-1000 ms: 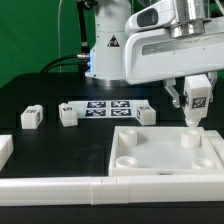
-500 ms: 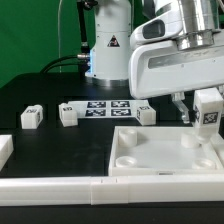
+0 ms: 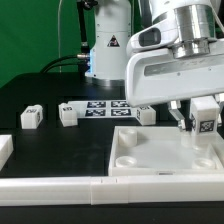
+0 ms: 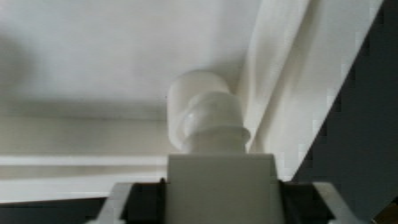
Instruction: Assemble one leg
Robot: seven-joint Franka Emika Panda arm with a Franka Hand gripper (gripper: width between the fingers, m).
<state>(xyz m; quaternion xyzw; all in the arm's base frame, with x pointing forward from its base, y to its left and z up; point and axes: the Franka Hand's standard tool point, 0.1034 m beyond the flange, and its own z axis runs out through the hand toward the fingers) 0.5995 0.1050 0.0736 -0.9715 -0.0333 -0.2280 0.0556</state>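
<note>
Running along the near edge of the black table, long white plastic bars lie end to end, just beside the near rim of the large flat white square panel with round sockets. The panel reaches the edge of the picture on the exterior view's right. Bare table lies open to the left of the panel and between it and the far row, where the flat white marker board lies. Three spare small white tagged blocks stand there, the last near the panel's far rim.

Over the panel's near right corner the two-finger gripper is closed narrowly on the small white chunky plastic leg with a black-and-white square tag, held upright. In the wrist view the leg points out from between the fingers toward the panel, close beside its raised rim. Whether the leg's tip touches the panel cannot be told
</note>
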